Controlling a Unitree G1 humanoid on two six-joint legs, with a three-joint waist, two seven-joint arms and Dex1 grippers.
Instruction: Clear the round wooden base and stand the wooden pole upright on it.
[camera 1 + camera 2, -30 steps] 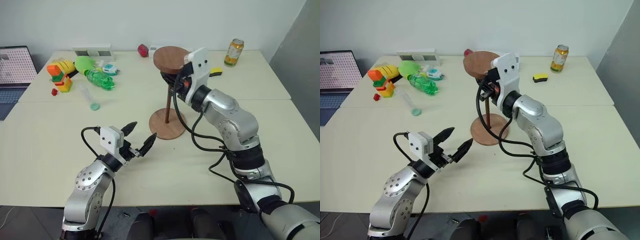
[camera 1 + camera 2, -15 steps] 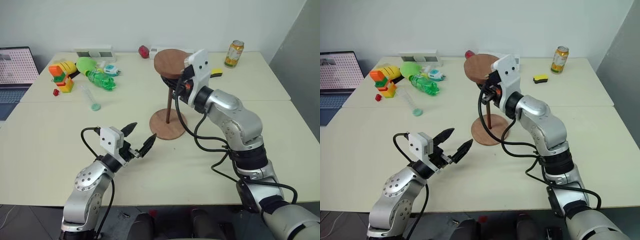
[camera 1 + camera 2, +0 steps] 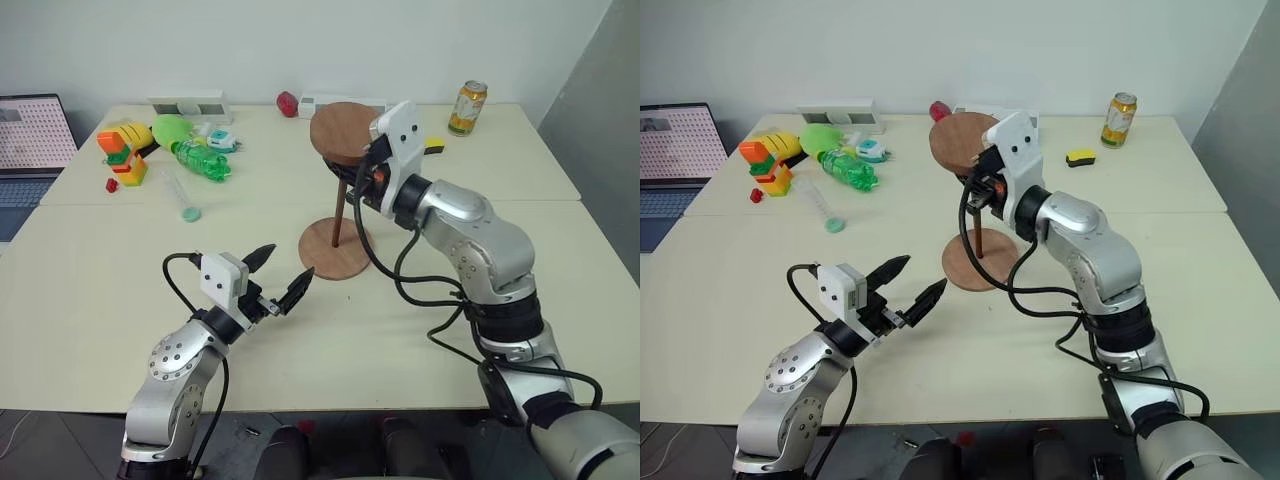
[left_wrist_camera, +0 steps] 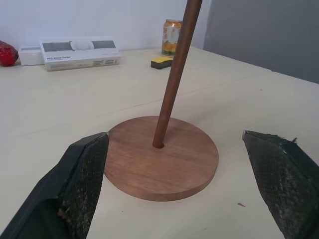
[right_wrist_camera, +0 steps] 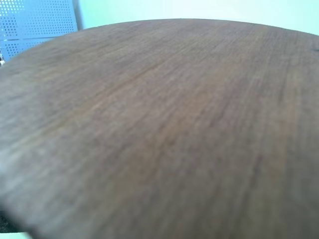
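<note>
You have a flat reddish-brown round wooden base (image 3: 336, 249) on a pale cream table (image 3: 90, 260), with the dark-brown wooden pole (image 3: 340, 211) carrying a matching reddish-brown disc, and both grippers have black fingers (image 3: 296, 289) on silver arms with white housings. On the far left you'll find a bright green plastic bottle (image 3: 200, 158), a stack of orange, yellow, green and red blocks (image 3: 122, 150), a clear tube with a green end (image 3: 177, 193), and a laptop screen (image 3: 35, 130) patterned with fine dots. Along the far edge sit a red object (image 3: 288, 102), a white box with grey panels (image 3: 187, 103), a gold and green can (image 3: 467, 106) and a yellow and black sponge (image 3: 432, 144).
</note>
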